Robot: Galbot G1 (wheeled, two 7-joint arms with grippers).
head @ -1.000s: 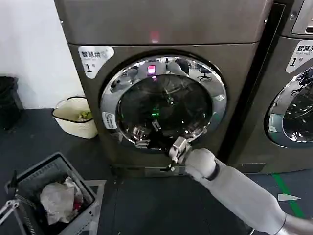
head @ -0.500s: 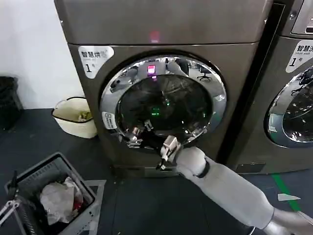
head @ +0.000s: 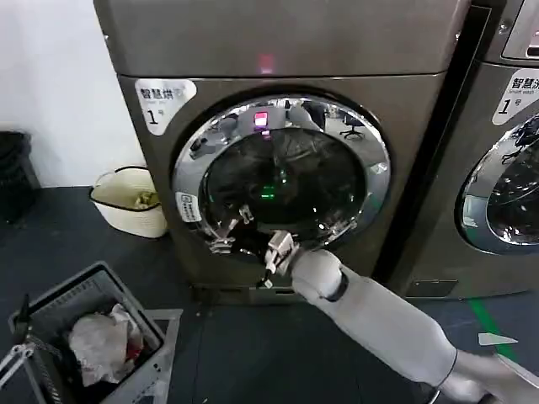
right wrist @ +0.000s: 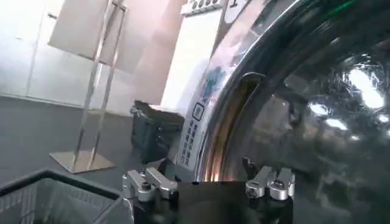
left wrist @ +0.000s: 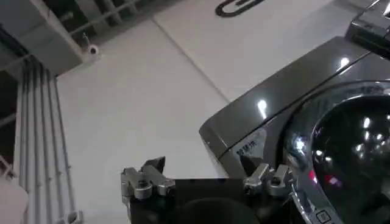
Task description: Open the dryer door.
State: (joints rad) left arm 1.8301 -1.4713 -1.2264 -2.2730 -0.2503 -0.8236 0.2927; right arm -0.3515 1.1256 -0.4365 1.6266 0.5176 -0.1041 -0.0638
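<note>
Right gripper [head: 274,255], fingers spread open on nothing, at six o'clock under dryer door [head: 282,175], handle recess [right wrist: 234,125] toward nine o'clock.

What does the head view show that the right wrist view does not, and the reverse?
Head view alone: the right arm reaching to the lower rim of the dryer door, the whole dryer front with its "1" label, a cream basket beside the machine, a grey laundry crate on the floor, and a second machine. Right wrist view alone: a close look at the recessed door handle in the chrome rim, and a metal stand behind. Both share: the dryer door, its chrome ring and the right tool.
</note>
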